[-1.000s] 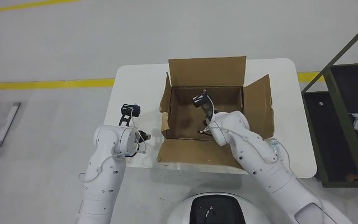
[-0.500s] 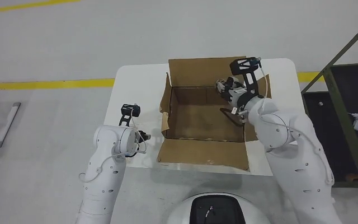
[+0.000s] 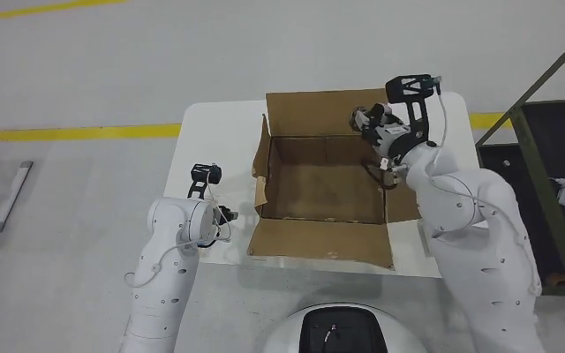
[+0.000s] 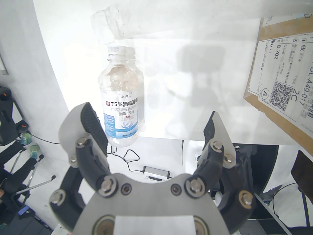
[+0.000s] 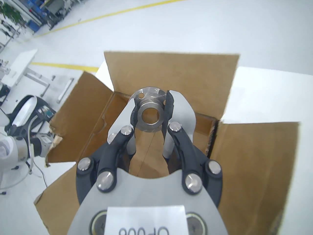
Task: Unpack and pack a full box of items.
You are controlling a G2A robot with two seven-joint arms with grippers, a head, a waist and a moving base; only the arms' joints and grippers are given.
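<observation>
Presently the right gripper (image 5: pixel 151 113) is clamped on a metal flange (image 5: pixel 149 116), its pads pressing both sides of the hub, with the bore facing the wrist camera. In the top view this gripper (image 3: pixel 364 119) is raised over the far right corner of the box (image 3: pixel 322 185), with the flange (image 3: pixel 357 116) clear of the box floor and level with the far flap. The box (image 5: pixel 171 74) stands open on the white table (image 3: pixel 221 132), all four flaps folded outward and the left flap torn along its edge. The left gripper (image 4: pixel 150 118) has its jaws wide apart and holds nothing. It hangs over the left part of the table (image 4: pixel 195 25), well apart from the box, as the top view confirms (image 3: pixel 205 174). A clear bottle (image 4: pixel 121 99) with a white and blue label is on the table beyond the left fingers (image 4: pixel 94 123), outside the jaws and not touched. Its base is at the table's near edge and its cap points towards a clear plastic bag (image 4: pixel 110 23) lying farther in. Whether a second bottle sits behind the first cannot be told. The side of the box (image 4: pixel 281 74) carries a white shipping label (image 4: pixel 278 79), seen from the left wrist.
</observation>
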